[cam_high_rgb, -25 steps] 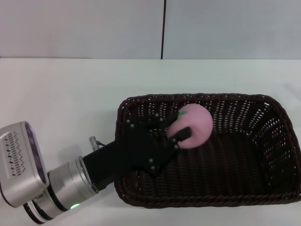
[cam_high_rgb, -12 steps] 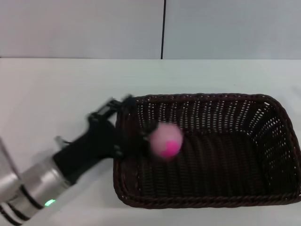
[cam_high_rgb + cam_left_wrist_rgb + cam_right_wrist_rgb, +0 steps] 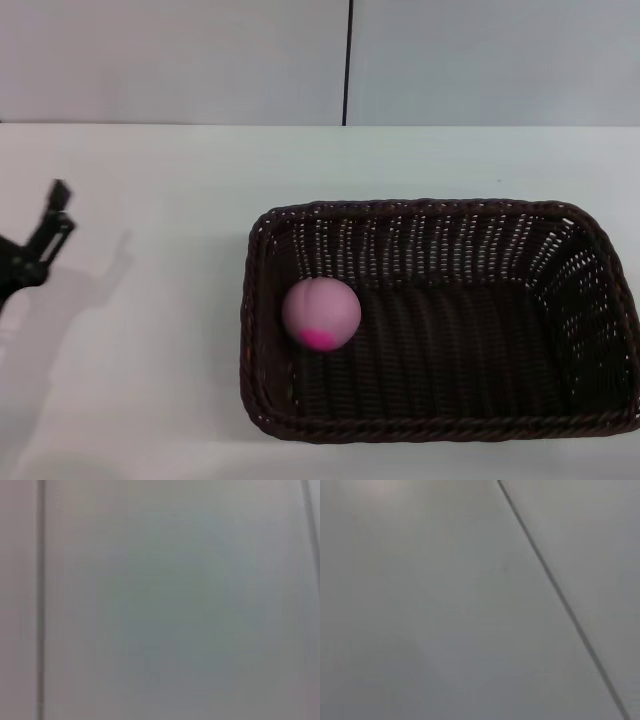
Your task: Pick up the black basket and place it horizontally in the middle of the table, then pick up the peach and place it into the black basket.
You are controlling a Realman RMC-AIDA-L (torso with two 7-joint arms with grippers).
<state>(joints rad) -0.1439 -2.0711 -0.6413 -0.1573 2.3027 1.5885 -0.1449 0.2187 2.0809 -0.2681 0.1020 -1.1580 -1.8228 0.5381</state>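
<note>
The black basket (image 3: 560, 250) lies lengthwise on the white table (image 3: 150, 200), right of the middle in the head view. The pink peach (image 3: 320, 313) rests inside it on the floor at its left end, magenta patch facing down and forward. My left gripper (image 3: 60, 210) is open and empty at the far left edge of the head view, above the table and well clear of the basket. My right gripper is out of view. Both wrist views show only a plain grey wall with a dark seam.
A grey wall with a vertical dark seam (image 3: 348, 60) stands behind the table's far edge. The basket's right end reaches close to the right edge of the head view.
My left gripper let go of the peach and pulled back left out of the basket to the view's edge. The peach dropped and rolled to the basket's left end.
</note>
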